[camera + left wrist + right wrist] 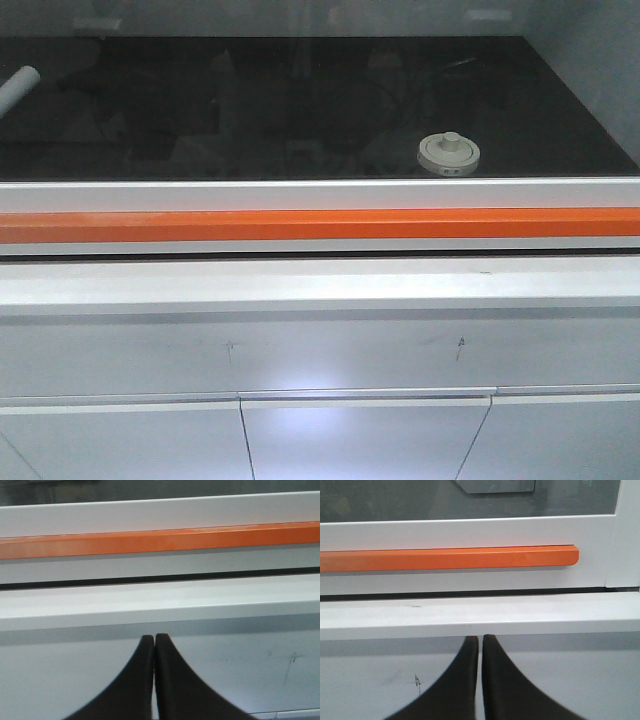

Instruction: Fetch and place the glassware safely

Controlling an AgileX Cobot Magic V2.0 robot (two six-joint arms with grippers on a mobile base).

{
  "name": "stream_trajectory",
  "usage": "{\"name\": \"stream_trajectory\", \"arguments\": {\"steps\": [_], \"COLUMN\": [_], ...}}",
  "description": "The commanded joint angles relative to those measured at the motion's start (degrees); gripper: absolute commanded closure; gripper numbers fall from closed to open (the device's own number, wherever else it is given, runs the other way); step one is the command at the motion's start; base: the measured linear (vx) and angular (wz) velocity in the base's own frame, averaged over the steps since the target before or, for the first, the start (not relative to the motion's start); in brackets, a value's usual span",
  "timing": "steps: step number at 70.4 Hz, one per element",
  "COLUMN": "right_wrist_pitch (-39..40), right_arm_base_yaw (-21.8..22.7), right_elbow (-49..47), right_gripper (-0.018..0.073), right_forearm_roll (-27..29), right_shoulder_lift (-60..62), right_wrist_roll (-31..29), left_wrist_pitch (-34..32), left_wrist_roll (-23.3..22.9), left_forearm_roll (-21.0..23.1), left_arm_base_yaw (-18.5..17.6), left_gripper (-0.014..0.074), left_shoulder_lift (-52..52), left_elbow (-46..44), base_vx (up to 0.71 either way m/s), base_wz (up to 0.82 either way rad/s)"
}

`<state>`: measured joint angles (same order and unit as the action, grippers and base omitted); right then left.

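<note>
We are just starting: left gripper (154, 639) and right gripper (480, 640) pinched closed (empty). Next, reach the jar (448, 153) at two o'clock.

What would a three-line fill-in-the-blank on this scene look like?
1. The long horizontal bar is ____ in colour.
2. In the front view, the lidded glass jar sits to the ____ of the white tube.
3. The left gripper and right gripper both have jaws ____.
Missing: orange; right; shut.
</note>
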<state>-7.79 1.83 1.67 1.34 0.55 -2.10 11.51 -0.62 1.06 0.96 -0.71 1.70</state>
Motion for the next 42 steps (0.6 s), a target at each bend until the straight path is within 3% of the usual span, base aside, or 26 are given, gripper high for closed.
{"name": "stream_trajectory", "arguments": {"steps": [1,42], "right_wrist_pitch": [4.45,4.45], "right_arm_base_yaw": [-0.03,-0.03], "right_elbow": [1.02,1.02], "right_gripper": [0.0563,0.0563], "right_forearm_roll": [-0.50,-0.50], "right_shoulder_lift": [0.68,0.68], "right_wrist_roll": [-0.22,-0.22], "left_wrist_pitch": [-3.95,-3.95], "left_wrist_roll": [-0.44,-0.44], "left_forearm_roll": [0.59,0.59], "left_arm_base_yaw": [-0.29,-0.29], "left_gripper": [0.0603,0.0603], "left_shoulder_lift": [-0.67,-0.67], "left_elbow": [1.49,1.49], "base_vx": [0.00,0.00], "base_wz": [0.00,0.00]}}
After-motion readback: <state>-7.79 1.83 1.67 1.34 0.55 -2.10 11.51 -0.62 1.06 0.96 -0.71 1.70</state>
